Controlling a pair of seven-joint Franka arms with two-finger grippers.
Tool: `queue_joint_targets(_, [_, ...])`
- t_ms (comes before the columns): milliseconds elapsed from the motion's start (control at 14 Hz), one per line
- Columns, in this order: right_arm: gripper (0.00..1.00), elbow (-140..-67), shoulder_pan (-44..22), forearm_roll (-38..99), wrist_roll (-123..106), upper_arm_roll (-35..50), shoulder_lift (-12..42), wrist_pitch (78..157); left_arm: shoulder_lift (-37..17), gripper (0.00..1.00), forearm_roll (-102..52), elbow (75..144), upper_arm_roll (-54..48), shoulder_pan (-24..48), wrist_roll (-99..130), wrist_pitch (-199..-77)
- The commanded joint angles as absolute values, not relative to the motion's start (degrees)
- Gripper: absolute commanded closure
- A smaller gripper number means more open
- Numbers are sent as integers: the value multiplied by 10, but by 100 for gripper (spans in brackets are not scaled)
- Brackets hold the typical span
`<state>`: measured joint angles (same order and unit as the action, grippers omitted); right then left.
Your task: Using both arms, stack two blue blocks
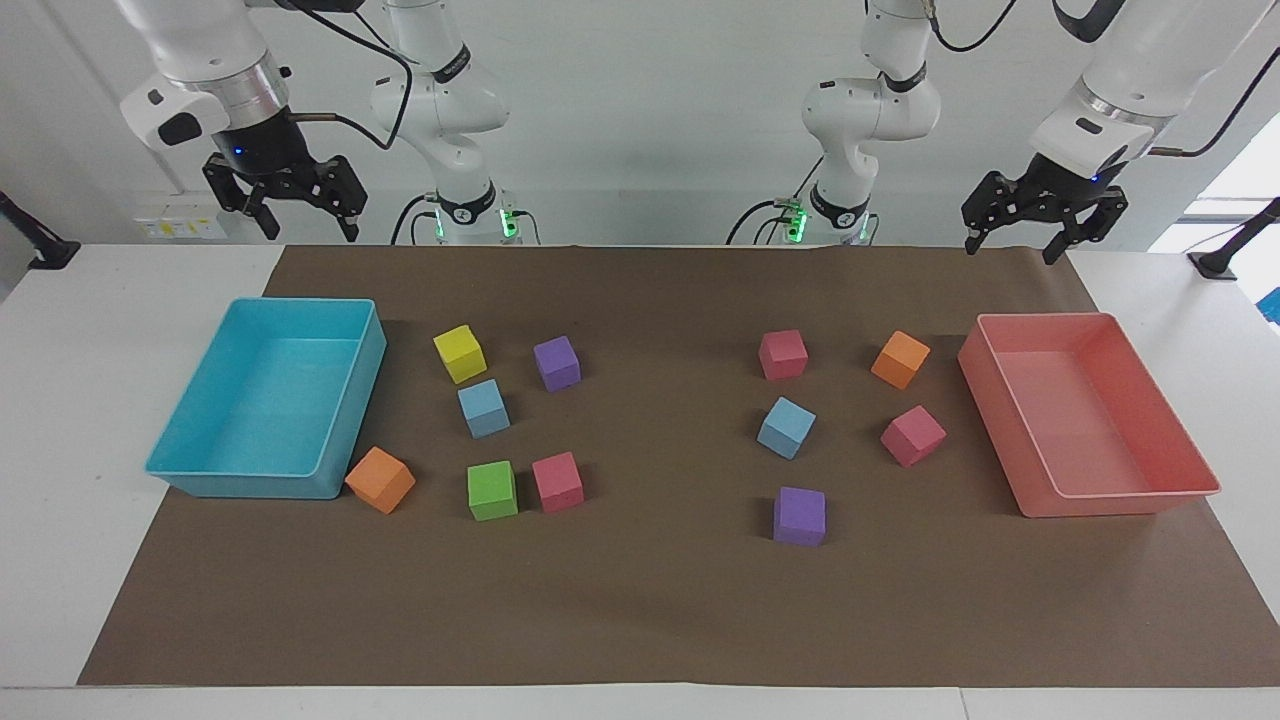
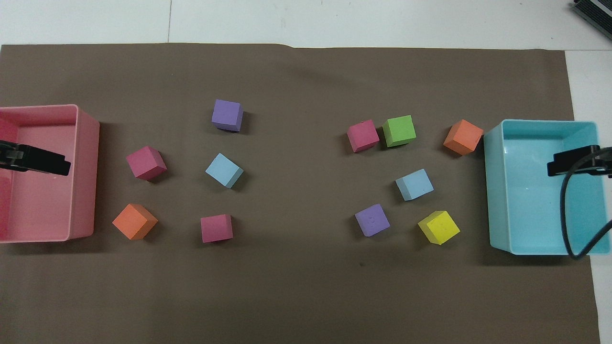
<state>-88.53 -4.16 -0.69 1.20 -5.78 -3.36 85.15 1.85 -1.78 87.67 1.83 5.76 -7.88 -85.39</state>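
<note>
Two blue blocks lie apart on the brown mat. One blue block sits toward the right arm's end, between a yellow cube and a green cube. The other blue block sits toward the left arm's end, with a purple cube farther from the robots. My right gripper hangs high and open over the turquoise tray. Over the pink tray, my left gripper is also raised and open. Neither holds anything.
Other cubes are scattered on the mat: an orange cube touching the turquoise tray, a pink cube against the green one, a purple cube, two more pink cubes and an orange cube.
</note>
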Motion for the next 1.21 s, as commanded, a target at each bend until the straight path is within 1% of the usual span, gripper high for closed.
queue_joint_targets(0, [0, -898, -40, -10, 24, -52, -42, 862, 33, 0, -14, 889, 15, 52, -81, -851])
queue_joint_targets(1143, [0, -911, -40, -9, 23, -51, -50, 861, 33, 0, -14, 889, 15, 52, -81, -851])
